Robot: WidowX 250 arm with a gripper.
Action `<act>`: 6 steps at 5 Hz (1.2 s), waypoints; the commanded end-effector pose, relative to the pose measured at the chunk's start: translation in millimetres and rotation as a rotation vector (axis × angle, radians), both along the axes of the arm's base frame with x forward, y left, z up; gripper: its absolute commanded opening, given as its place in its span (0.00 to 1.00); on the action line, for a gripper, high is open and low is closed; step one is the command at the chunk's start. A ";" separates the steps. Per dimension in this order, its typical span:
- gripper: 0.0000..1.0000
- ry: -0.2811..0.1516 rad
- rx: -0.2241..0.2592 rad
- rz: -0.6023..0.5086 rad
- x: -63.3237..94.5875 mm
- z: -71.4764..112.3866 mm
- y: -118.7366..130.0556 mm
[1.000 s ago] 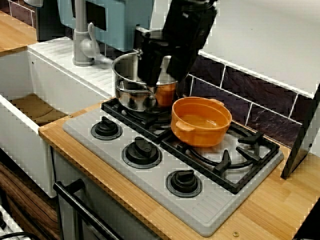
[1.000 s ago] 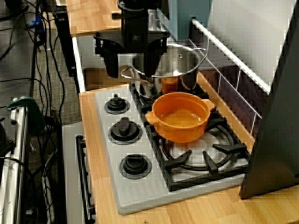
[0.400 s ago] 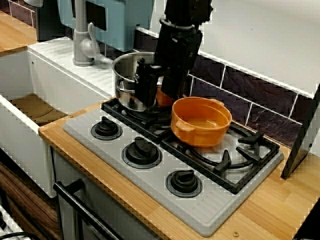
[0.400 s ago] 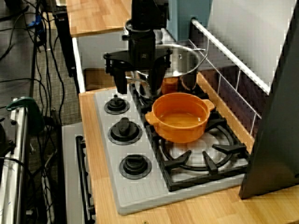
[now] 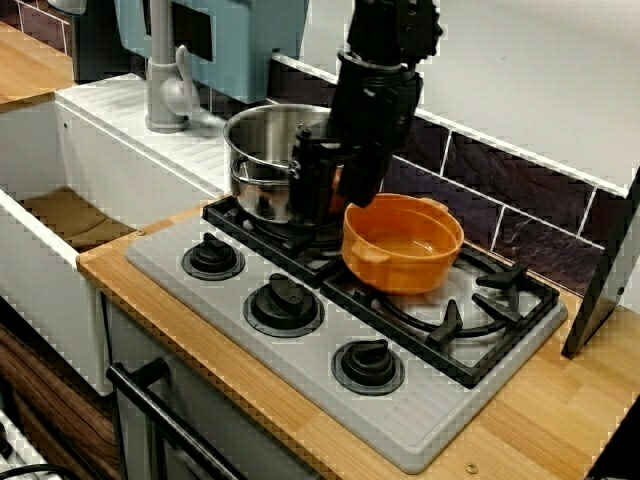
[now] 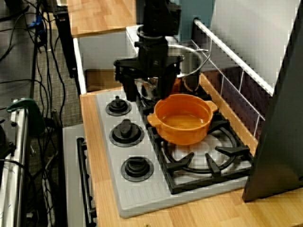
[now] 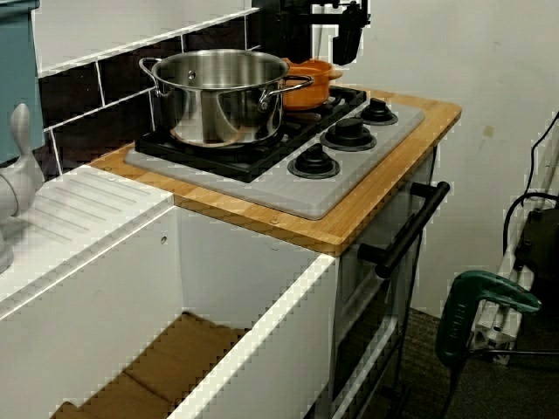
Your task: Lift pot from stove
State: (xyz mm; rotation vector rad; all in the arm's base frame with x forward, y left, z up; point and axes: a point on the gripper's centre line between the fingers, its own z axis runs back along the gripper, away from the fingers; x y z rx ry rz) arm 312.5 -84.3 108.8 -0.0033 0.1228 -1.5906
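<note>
Being lowered rightward since a second ago: gripper (image 6: 147,88), jaws spread, empty, now at pot's (image 5: 402,243) left rim. Pot being left seated on stove (image 5: 330,330) grate; grasp judged next.

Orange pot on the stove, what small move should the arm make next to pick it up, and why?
Probably slide the pincer a little further toward the orange pot and lower it over the near rim. Its fingers look spread, it holds nothing, and it hangs between the steel pot and the orange one, which sits on the stove grate.
</note>
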 end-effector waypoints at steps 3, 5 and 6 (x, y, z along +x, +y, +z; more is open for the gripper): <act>1.00 -0.055 -0.001 0.034 -7.5 -18.0 -7.4; 1.00 -0.151 0.078 0.127 -14.3 -45.3 0.2; 0.00 -0.166 0.052 0.184 -16.7 -39.2 0.8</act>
